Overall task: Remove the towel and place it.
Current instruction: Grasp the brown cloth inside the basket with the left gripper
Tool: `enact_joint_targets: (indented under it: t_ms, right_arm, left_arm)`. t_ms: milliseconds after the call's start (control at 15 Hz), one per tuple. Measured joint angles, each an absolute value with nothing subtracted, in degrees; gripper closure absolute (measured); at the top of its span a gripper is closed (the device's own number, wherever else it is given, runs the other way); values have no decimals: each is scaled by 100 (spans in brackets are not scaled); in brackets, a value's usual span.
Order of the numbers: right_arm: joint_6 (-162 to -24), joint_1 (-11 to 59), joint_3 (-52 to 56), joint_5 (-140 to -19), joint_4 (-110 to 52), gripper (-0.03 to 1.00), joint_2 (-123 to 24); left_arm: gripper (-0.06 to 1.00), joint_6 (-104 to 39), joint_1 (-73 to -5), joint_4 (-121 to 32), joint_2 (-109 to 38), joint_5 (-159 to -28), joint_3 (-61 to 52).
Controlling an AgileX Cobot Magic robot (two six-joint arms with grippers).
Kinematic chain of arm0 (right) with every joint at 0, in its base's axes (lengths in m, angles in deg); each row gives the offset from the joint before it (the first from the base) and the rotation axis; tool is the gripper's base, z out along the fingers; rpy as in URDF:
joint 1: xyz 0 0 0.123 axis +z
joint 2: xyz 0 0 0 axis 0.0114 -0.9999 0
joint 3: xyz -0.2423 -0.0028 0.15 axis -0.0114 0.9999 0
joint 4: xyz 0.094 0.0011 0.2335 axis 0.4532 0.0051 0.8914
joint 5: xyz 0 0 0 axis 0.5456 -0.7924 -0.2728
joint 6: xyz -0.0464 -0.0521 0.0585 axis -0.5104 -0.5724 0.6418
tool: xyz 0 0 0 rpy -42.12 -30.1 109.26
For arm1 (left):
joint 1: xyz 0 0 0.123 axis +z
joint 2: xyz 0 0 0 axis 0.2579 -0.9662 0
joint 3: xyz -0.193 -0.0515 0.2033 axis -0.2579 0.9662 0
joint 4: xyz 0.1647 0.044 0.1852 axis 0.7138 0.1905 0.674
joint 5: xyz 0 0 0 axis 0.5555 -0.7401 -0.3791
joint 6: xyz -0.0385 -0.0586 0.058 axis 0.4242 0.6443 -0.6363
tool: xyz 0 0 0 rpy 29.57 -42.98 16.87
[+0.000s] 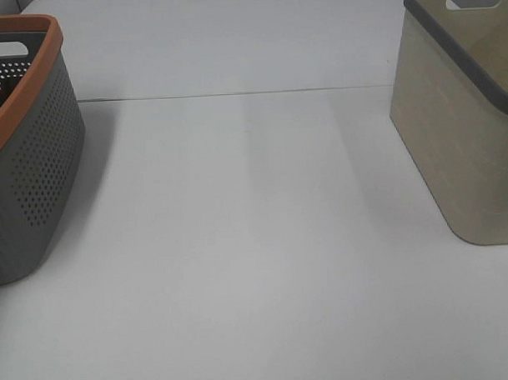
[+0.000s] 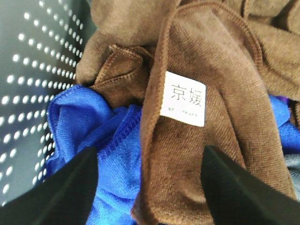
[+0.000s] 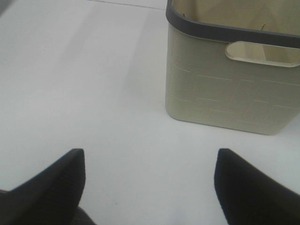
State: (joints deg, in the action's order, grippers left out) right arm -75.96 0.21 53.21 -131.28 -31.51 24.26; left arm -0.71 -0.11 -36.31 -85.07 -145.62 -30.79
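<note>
Our left hand [image 2: 150, 154] hangs, fingers apart, inside the grey basket [image 2: 33, 70]. The brown towel [image 2: 211, 61] lies between them, a blue towel [image 2: 84, 122] just beside it. Our right hand [image 3: 150, 157], fingers also apart, hovers over the desk [image 3: 93, 93], with the beige basket [image 3: 225, 89] beyond.

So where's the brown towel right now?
Inside the grey basket at the left edge of the high view; the left wrist view shows the brown towel lying over a blue towel there.
</note>
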Motion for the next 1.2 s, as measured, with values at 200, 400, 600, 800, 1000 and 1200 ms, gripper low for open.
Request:
enact_joint_targets:
  t_ms: [200,400,600,800,1000,1200]
  right_arm:
    - [-7596,21,5321,-13128,-3151,24,2426]
    - [-7596,21,5321,-13128,-3151,24,2426]
    - [-7596,21,5321,-13128,-3151,24,2426]
    - [-7596,21,5321,-13128,-3151,24,2426]
    - [-7596,21,5321,-13128,-3151,24,2426]
    - [-7596,21,5321,-13128,-3151,24,2426]
  left_arm:
    - [38,-94,-11,-3631,-8507,-14453,-3079]
    - [38,-128,-11,-3631,-8547,-14396,-3084]
    - [38,-197,-11,-3631,-8667,-14401,-3084]
    - [53,-232,-11,-3626,-8684,-14401,-3084]
    - [74,-243,-11,-3609,-8684,-14401,-3084]
    - [94,-260,-11,-3609,-8684,-14401,-3084]
